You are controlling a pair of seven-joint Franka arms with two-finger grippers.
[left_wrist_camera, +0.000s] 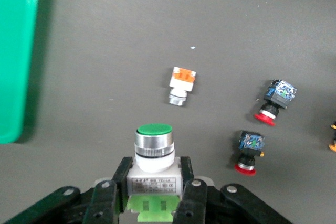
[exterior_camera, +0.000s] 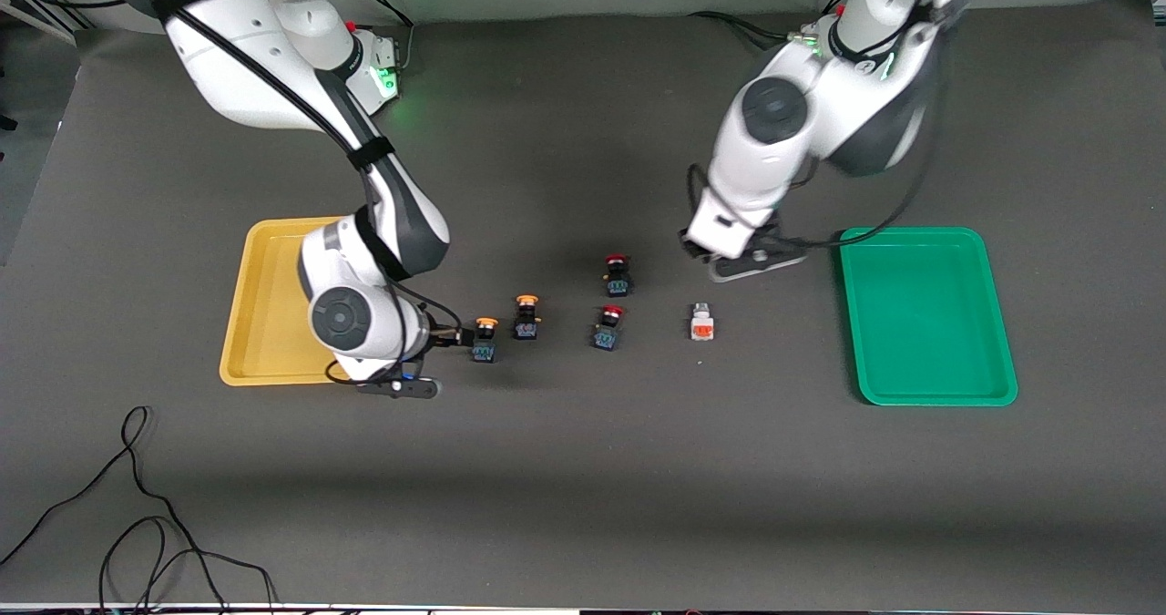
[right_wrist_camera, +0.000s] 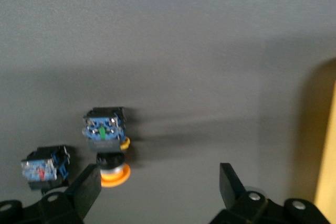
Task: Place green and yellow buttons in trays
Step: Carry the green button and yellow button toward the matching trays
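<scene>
nearest the camera, we see the right arm bent low beside the yellow tray, its right end effector spread wide and empty by a yellow button. a second yellow button stands just farther off. two red buttons and an orange-backed white button lie mid-tabletop. farther up, the left arm angles down beside the green tray, where its left end effector is clenched on the green button.
</scene>
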